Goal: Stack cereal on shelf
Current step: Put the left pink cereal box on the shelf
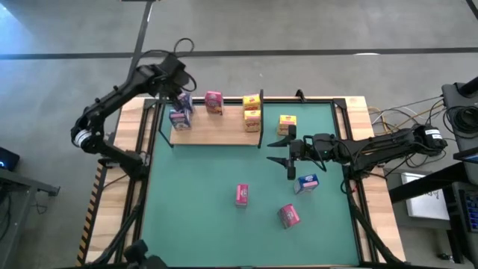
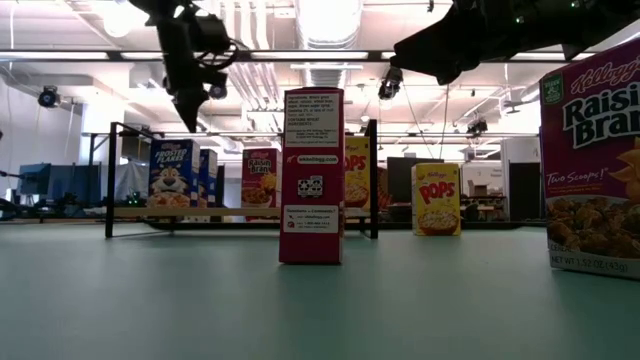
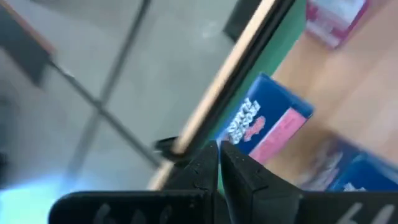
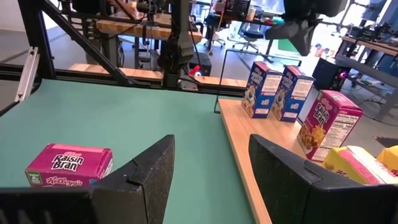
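Robotics lab: exposed ceiling ducts, concrete floor, office chairs, workbenches.

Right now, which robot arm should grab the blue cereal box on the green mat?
The right. Its open gripper hovers right beside the blue cereal box on the mat. The left gripper is shut, far off over the shelf.

The low view's edge cuts off the near pink cereal box.

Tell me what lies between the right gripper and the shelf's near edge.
In the high view, only bare green mat separates the open right gripper from the shelf; the lone yellow box stands off to the side.
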Robot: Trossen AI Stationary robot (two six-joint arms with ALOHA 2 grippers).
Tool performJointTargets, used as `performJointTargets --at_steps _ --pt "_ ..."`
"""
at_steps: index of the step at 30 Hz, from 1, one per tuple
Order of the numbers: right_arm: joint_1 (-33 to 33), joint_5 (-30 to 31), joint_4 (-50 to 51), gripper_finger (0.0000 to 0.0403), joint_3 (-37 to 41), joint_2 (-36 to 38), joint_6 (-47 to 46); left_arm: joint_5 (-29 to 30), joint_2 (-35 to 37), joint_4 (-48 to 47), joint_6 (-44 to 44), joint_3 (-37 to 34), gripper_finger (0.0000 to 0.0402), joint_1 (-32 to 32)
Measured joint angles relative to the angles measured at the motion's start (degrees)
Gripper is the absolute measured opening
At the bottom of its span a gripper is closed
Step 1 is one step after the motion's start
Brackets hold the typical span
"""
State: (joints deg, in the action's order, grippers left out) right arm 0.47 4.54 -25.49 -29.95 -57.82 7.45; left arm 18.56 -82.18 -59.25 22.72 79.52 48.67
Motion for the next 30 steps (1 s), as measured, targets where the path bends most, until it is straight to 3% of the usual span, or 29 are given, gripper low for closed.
performJointTargets --at_steps 4,8,12,16,21,23,27,30 --pt "0.00 0.13 -0.14 0.0196 -0.14 0.00 0.66 -9.97 2.07 0.22 -5.34 -0.14 0.0001 -0.44" --pt "0.00 2.96 -0.97 0.0196 -0.87 0.00 0.03 -16.80 6.53 3.25 -10.33 -1.07 0.0000 -5.82" --pt "0.00 4.67 -0.99 0.0196 -1.54 0.00 -1.80 -18.02 13.10 9.13 -15.96 -4.72 0.0000 -15.71" --pt "0.02 4.55 -0.97 0.0196 -1.79 0.00 -4.25 -17.99 20.45 19.93 -21.61 -12.75 0.0000 -28.87" --pt "0.02 4.60 -1.00 0.0196 -2.82 -0.09 -11.48 -16.15 27.57 36.66 -25.77 -25.25 0.0000 -45.42" --pt "0.00 5.29 -1.45 0.0196 -4.10 -0.55 -15.85 -12.79 29.49 43.43 -25.82 -30.08 0.0000 -51.56" --pt "-0.04 13.15 -1.20 0.0196 -9.41 -2.07 -22.44 -4.07 31.81 52.62 -23.77 -37.19 0.0000 -60.95" --pt "-0.15 12.04 5.14 0.0196 -15.50 -3.39 -24.53 1.20 32.50 57.12 -23.47 -40.85 0.0000 -65.21"
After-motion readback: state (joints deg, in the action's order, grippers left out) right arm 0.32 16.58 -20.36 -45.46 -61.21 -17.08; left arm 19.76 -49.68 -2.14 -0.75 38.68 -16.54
